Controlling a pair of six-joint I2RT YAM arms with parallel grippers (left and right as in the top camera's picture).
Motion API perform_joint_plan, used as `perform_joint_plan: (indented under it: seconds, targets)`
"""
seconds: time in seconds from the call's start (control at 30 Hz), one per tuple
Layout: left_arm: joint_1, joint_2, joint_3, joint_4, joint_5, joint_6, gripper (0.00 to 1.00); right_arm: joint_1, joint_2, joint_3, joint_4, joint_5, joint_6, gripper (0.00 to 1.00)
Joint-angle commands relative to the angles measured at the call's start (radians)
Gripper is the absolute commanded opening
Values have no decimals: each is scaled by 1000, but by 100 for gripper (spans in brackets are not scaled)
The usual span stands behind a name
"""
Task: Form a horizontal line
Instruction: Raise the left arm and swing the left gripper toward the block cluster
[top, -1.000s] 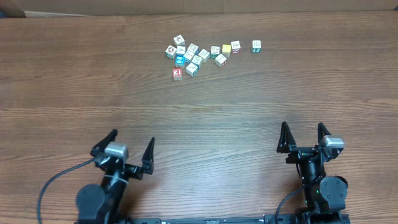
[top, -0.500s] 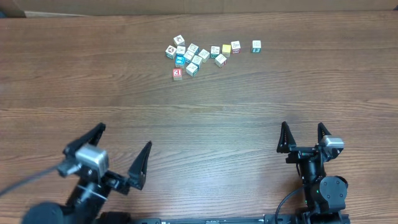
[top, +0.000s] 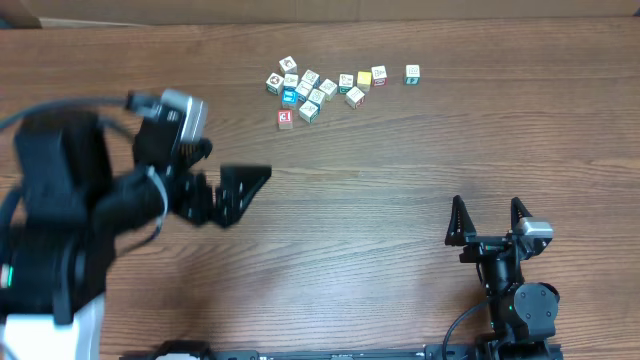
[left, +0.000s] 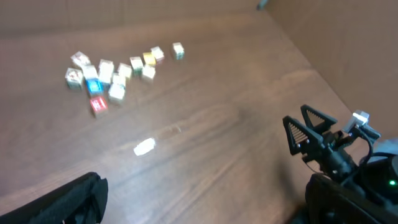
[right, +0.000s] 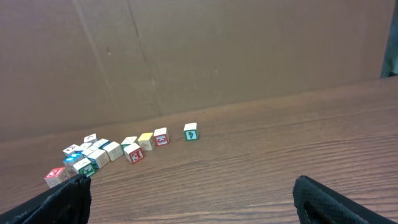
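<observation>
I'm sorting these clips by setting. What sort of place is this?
Likely a robot lab test bench rather than a home: a wood-grain table, a cardboard wall behind it, and a left arm and right arm facing a cluster of tiny picture cubes.

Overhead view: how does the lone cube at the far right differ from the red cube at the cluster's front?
The lone cube shows white with a green picture; the red cube shows red. The lone cube stands apart from all others; the red cube sits close beside a white-topped cube. The lone cube lies farther back on the table than the red cube. Both are tiny and rest on the table.
</observation>
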Motion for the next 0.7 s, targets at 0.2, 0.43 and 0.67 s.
perform_joint_plan:
  seconds: [0.2,0.43,0.67]
  targets:
    - [-7,243,50,-42,64,-184,100,-3,-10,-14,4,-1,-4,100]
    - [-7,394,50,-34,53,-183,100,-3,-10,-14,4,-1,-4,100]
    - [-7,540,50,-27,53,-183,100,-3,-10,-14,4,-1,-4,100]
